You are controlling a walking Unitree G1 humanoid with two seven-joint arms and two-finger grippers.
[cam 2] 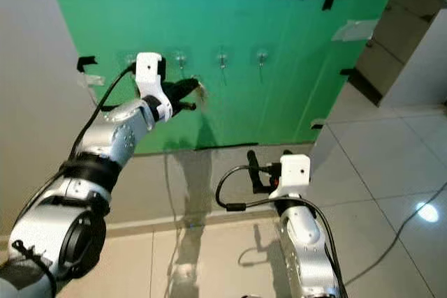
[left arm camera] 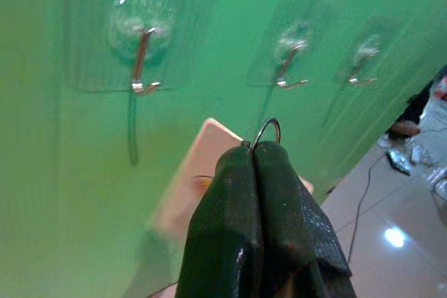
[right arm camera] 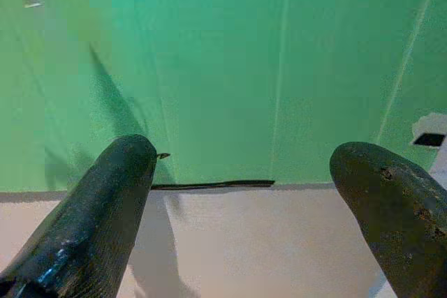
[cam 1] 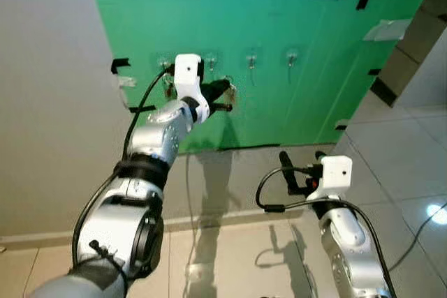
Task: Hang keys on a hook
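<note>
While my left pincer [left arm camera: 255, 155] clenches the key ring [left arm camera: 267, 132] at its tips, just below the hooks [left arm camera: 143, 61] on the green board [cam 1: 314, 68], my right pincer [right arm camera: 244, 193] hangs released, low.

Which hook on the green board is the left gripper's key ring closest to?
The second hook from the left, just above the left gripper and its key ring.

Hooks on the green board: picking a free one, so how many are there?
4, in one row: one behind the left gripper, one above it, two to its right. Others may be hidden.
</note>
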